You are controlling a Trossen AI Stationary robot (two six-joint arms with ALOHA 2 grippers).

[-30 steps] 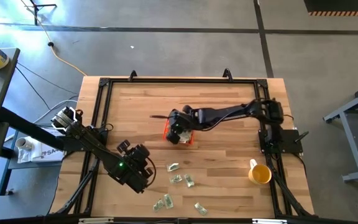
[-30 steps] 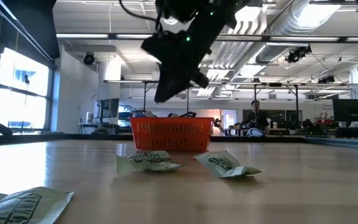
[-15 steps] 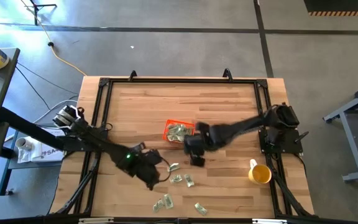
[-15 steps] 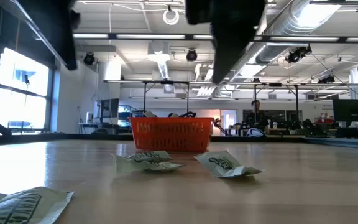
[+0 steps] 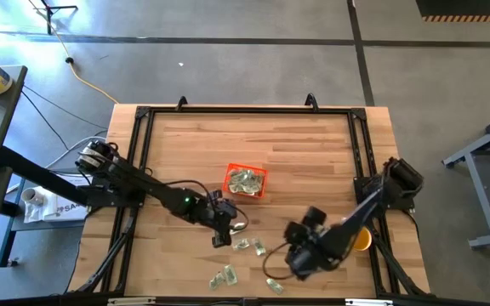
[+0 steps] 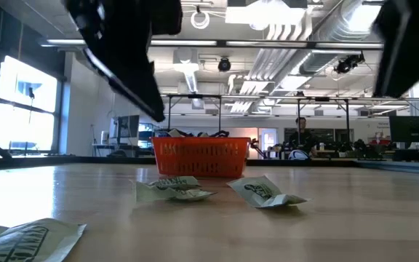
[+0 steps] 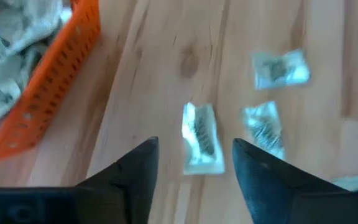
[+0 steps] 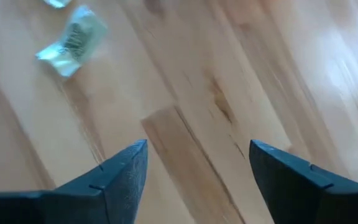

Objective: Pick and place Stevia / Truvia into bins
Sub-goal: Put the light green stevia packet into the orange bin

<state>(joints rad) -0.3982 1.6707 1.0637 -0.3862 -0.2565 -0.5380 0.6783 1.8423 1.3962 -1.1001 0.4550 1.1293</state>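
Observation:
The orange bin [image 5: 245,181] stands mid-table with several Stevia sachets inside. More pale green sachets lie loose nearer the front: one [image 5: 239,226] beside my left gripper, two [image 5: 242,245] [image 5: 259,248] just past it, and three [image 5: 223,276] [image 5: 274,285] at the near edge. My left gripper [image 5: 221,231] hovers open over a sachet [image 7: 201,137], which lies flat on the wood in line with the gap of the fingers [image 7: 193,144], with the bin [image 7: 36,93] to one side. My right gripper [image 5: 296,257] hangs open over bare wood [image 8: 198,144], a sachet [image 8: 70,40] farther off.
A yellow cup [image 5: 362,240] stands at the right, partly under my right arm. The black frame rail [image 5: 134,170] borders the table. In the low view the bin [image 6: 201,156] stands behind two sachets [image 6: 173,189] [image 6: 264,191]; a person sits far behind.
My right gripper has left the bin and swung toward the table's near right, past the loose sachets; the sachets in the bin now show uncovered. My left gripper has gone toward the table's right and down, over the sachet nearest the bin, and has turned.

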